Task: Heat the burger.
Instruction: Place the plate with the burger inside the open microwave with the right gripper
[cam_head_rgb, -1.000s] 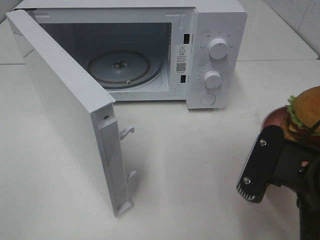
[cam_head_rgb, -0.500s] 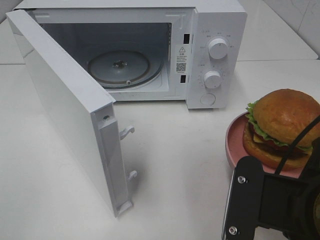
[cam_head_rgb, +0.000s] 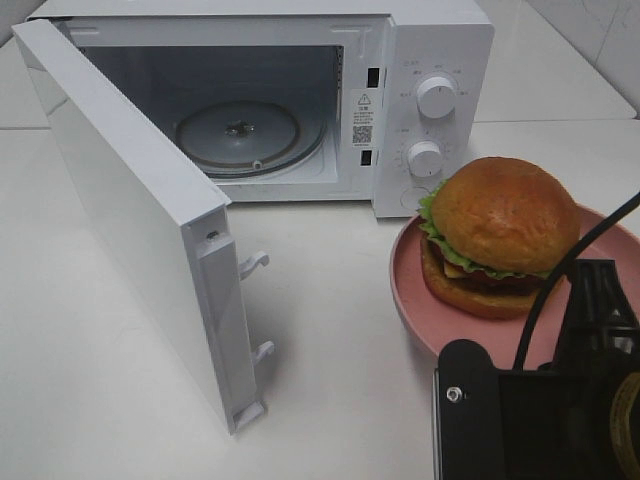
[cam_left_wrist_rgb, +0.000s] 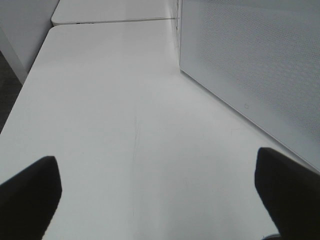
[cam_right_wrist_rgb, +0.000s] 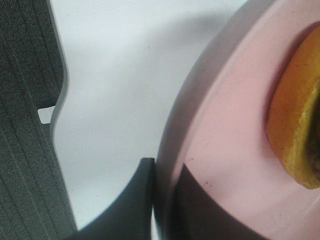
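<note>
Carrying step; right claw (cam_right_wrist_rgb: 162, 175) pinches the plate (cam_head_rgb: 410, 290) by its rim, burger (cam_head_rgb: 505, 215) just beyond; left claw (cam_left_wrist_rgb: 159, 190) gapes empty; next needs level travel into the microwave (cam_head_rgb: 430, 60) ahead-left.

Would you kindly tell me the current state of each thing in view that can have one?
microwave door, swung wide open.
glass turntable, bare.
pink plate, clamped at its rim.
burger, upright on the pink plate, outside the microwave.
right gripper, jaws shut on the pink plate's rim.
left gripper, jaws open, holding nothing.
</note>
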